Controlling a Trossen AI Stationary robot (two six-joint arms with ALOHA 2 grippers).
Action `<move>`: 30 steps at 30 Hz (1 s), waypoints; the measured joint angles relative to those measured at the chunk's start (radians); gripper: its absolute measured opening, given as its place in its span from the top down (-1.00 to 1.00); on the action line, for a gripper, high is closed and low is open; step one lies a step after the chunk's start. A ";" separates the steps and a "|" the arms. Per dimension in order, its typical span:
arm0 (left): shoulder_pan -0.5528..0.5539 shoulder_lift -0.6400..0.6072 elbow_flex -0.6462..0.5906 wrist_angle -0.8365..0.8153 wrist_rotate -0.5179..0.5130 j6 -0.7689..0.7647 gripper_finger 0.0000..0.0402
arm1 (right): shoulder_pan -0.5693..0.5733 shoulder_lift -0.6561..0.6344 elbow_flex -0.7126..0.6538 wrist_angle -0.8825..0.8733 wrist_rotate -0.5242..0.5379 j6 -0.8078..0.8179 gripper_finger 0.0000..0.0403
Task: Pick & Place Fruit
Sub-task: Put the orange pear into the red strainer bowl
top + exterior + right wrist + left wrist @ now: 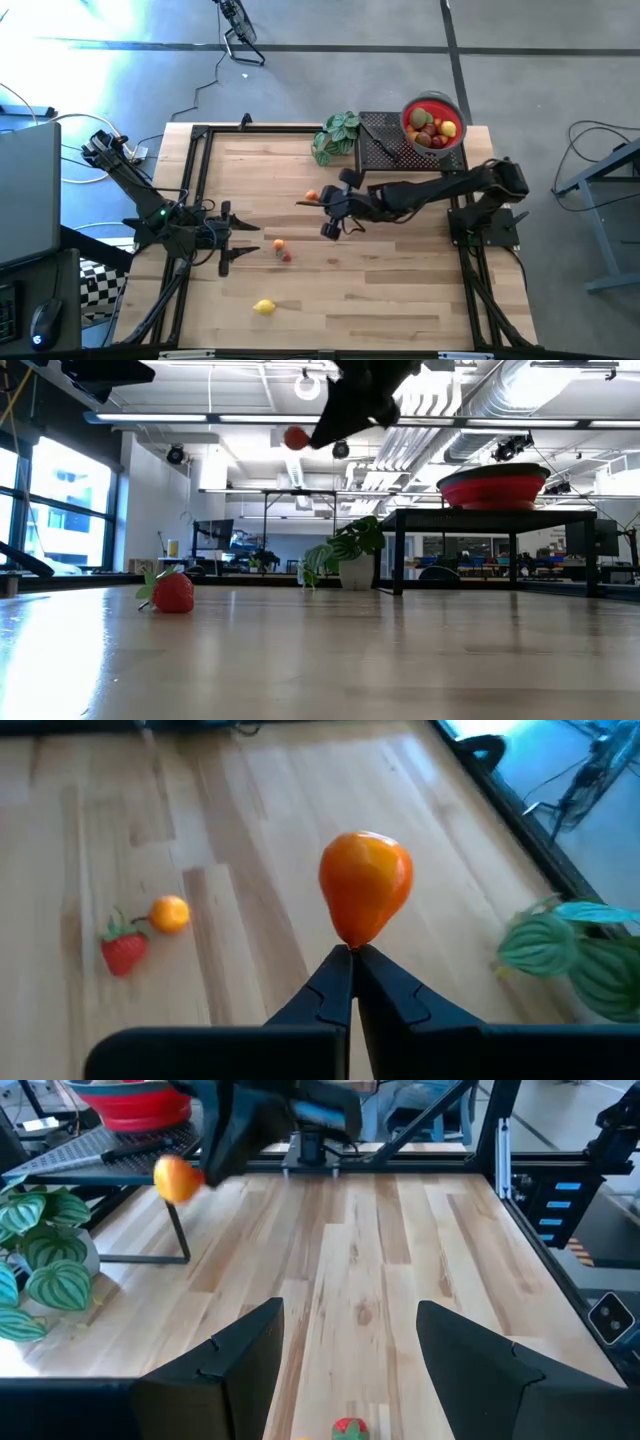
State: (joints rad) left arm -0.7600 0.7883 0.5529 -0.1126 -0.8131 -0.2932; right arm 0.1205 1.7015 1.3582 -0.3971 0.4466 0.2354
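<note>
My right gripper (352, 956) is shut on an orange pear-shaped fruit (365, 885), held high over the middle of the table (312, 196) and near the top of the low view (296, 437). A strawberry (124, 952) and a small orange fruit (169, 913) lie on the table close together. A yellow lemon (264, 307) lies nearer the near edge. My left gripper (238, 241) is open at the table's left side, its fingers pointing toward the strawberry (348, 1428). The red bowl (433, 122) holds several fruits. My right gripper pinches the orange fruit by its narrow tapered end (352, 938), only at the fingers' free ends. The fingers (330, 982) reach in from the table's right side. The fruit is lifted clear of the table and sticks out beyond the fingertips.
The red bowl sits on a black mesh stand (385, 140) at the far right of the table. A green leafy plant (338, 135) stands left of the stand. Black frame rails (195, 180) run along the table's left, far and right edges.
</note>
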 joint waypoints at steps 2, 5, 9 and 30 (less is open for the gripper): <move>0.000 0.000 0.000 0.000 0.000 0.000 -0.11 | -0.002 -0.035 0.000 -0.043 0.018 0.010 0.98; 0.000 0.000 0.000 0.001 0.001 0.000 -0.11 | -0.011 -0.080 0.000 -0.093 0.066 0.036 0.98; 0.000 0.000 0.000 0.000 0.001 0.000 -0.11 | -0.026 -0.137 0.000 -0.175 0.124 0.069 0.98; 0.000 0.000 0.000 -0.001 0.001 0.000 -0.11 | -0.350 -0.268 0.000 -0.701 0.334 0.267 0.98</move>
State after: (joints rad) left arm -0.7597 0.7883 0.5529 -0.1139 -0.8124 -0.2934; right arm -0.2294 1.4334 1.3582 -1.0984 0.7807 0.5026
